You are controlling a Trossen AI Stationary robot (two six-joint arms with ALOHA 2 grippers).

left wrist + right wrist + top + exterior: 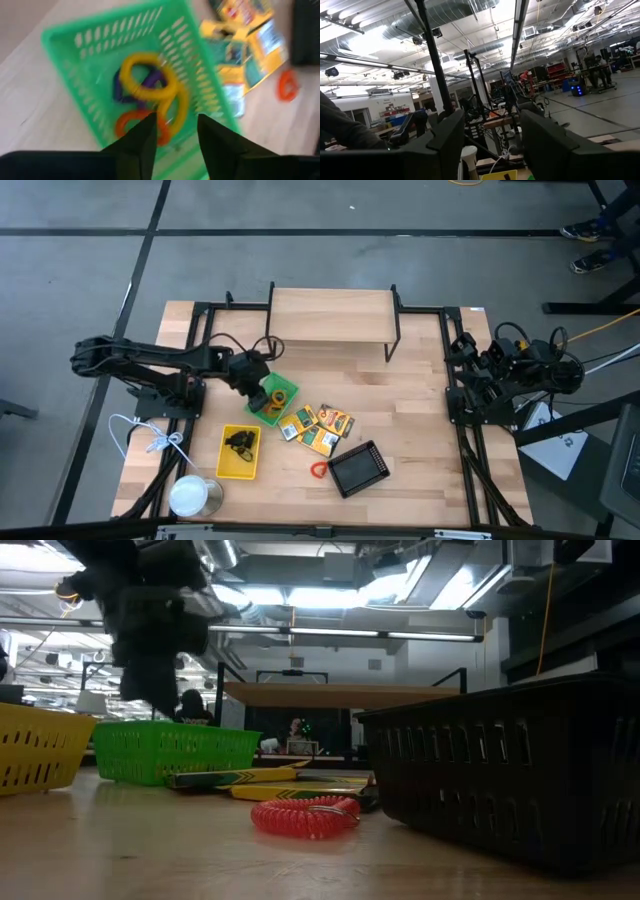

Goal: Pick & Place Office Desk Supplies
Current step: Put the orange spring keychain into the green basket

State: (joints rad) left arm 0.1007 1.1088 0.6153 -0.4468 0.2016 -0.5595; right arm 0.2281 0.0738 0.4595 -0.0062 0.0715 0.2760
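Worktop (pixel 400 420): supplies part-sorted. Left gripper (pixel 172 132) hangs over the green tray (pixel 75 35), its fingers (pixel 137 145) parted and empty. Directly beyond the fingers, inside that tray, lie yellow, purple and orange loops (pixel 150 85), tangled.

Risk: a low withdrawal could let a fingertip snag a loop and drag it out over the rim.

Printed boxes (pixel 315 428) and one orange loop (pixel 318 470) lie loose beside the tray.

Right gripper (pixel 492 145) parked at the worktop's edge, fingers open.
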